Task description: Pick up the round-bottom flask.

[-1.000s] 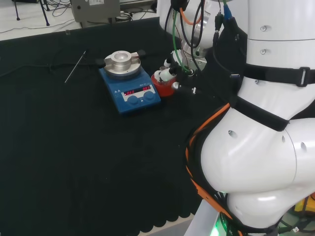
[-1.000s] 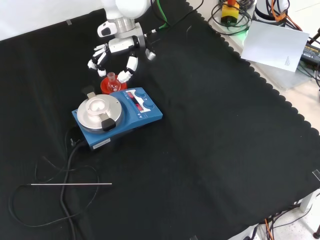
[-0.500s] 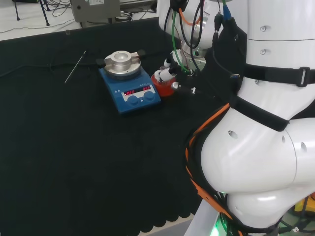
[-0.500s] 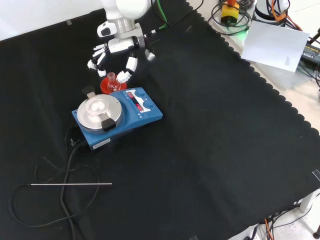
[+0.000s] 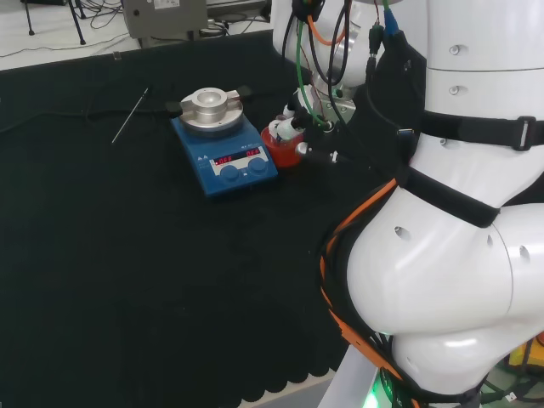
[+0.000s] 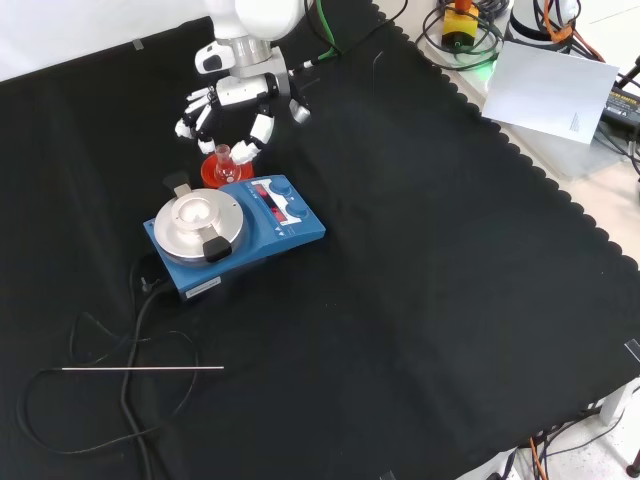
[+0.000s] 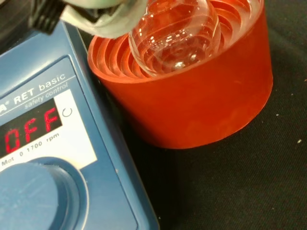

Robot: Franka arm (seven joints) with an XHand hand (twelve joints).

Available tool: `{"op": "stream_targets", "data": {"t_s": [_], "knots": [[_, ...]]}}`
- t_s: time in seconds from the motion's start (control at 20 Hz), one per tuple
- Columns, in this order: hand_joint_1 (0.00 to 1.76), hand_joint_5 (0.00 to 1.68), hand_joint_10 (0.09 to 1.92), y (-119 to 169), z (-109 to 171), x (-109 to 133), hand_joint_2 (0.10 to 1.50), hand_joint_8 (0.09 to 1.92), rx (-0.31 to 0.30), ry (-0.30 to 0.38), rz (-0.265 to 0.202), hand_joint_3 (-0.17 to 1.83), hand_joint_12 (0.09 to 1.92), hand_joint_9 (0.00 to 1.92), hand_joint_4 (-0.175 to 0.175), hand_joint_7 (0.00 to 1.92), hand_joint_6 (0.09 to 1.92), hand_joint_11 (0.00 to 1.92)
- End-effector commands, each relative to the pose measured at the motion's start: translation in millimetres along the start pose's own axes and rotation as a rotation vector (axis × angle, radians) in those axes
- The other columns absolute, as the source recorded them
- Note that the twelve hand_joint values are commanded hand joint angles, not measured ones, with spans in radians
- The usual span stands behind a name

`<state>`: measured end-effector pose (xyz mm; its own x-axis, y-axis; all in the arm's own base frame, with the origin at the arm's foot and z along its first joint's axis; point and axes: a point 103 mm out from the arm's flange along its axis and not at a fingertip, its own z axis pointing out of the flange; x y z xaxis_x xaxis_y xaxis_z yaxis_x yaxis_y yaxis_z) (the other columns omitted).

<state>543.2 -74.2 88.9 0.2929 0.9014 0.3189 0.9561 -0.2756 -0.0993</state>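
Change: we see the hand has drawn slightly closer around the flask.
Hand: fingers spread, nothing pinched.
Meaning: we judge closing comes next.

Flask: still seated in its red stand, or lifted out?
Seated. In the wrist view the flask's round bottom rests inside the red stand's ribbed cup; in the front view its neck stands upright above it.

Head view: behind and above arm, looking over surface. Front view: opposite side, looking down. Wrist view: very close. All three share red stand beside blue stirrer.
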Motion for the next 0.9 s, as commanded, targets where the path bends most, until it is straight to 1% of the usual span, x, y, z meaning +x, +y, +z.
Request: {"op": "stream_targets", "data": {"t_s": [0.05, 0.9], "knots": [[0.92, 0.78, 0.69, 0.1, 0.9, -0.4, 0.68, 0.62, 0.001, 0.002, 0.000, 0.62, 1.34, 0.44, -0.014, 0.24, 0.76, 0.10], [0.92, 0.79, 0.67, 2.8, 2.3, 1.7, 0.68, 0.61, -0.001, 0.003, -0.007, 0.62, 1.34, 0.45, -0.019, 0.25, 0.74, 0.11]]}}
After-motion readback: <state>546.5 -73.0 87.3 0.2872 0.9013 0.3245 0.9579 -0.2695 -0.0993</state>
